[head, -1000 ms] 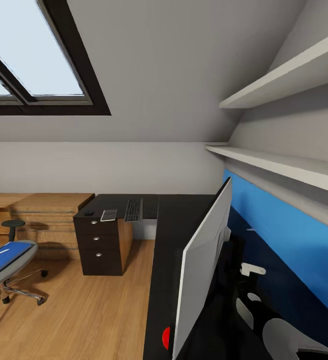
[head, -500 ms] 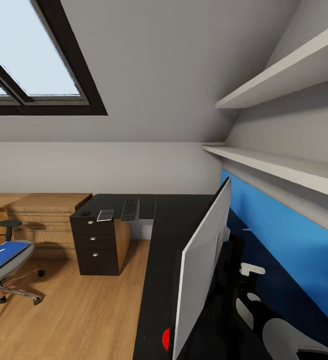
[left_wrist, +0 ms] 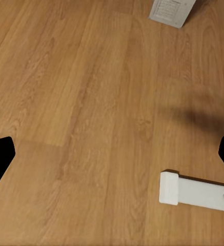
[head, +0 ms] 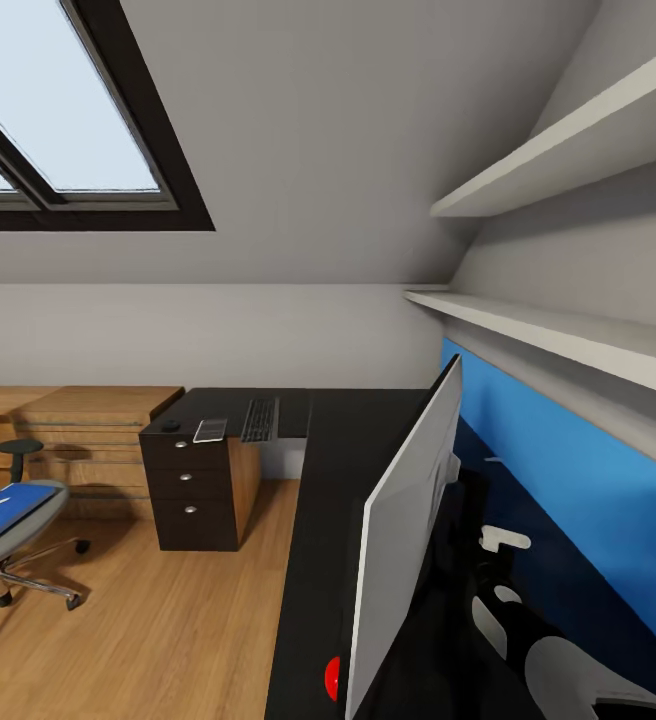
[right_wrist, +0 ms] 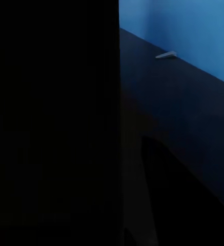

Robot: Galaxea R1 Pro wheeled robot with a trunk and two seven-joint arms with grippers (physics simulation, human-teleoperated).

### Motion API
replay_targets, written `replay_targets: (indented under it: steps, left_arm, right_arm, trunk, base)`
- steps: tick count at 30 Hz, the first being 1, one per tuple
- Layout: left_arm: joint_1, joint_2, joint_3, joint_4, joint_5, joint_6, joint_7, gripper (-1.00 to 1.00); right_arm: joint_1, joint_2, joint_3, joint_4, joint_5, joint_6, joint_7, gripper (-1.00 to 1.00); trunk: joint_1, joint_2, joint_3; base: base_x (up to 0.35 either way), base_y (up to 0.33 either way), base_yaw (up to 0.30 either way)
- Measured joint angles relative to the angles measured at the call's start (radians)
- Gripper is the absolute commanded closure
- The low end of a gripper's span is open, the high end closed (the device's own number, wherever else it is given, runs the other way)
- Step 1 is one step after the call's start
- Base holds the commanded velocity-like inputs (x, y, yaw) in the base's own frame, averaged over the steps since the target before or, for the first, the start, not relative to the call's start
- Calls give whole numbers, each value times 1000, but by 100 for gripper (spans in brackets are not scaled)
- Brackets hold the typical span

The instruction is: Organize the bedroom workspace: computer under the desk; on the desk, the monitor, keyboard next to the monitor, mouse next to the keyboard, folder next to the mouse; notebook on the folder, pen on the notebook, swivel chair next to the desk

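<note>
Spanning the head view, the black L-shaped desk (head: pixel 338 440) is seen along the blue wall (head: pixel 568 470), with the monitor (head: pixel 403 530) standing edge-on at its near end, the red dot low at its corner. The swivel chair (head: pixel 13 520) is parked well apart on the wooden floor (left_wrist: pixel 81 102), the blue folder (head: pixel 3 512) lying on its seat; the keyboard (head: pixel 260 419) is laid on the far wing above the drawers (head: pixel 190 490), with the notebook (head: pixel 210 430) just beside it. The left gripper (left_wrist: pixel 112 154) is shown with jaws spread wide over the floor; the right gripper's jaw state cannot be told.
</note>
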Motion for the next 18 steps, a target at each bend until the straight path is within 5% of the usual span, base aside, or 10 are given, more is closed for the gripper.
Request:
replay_targets:
  steps: [18]
  left_arm:
    - [0,0,0,0,0,0,1,-100]
  right_arm:
    - [0,1,0,0,-1,-1,0,100]
  trunk:
    - [0,0,0]
  base:
    - [0,-25,0]
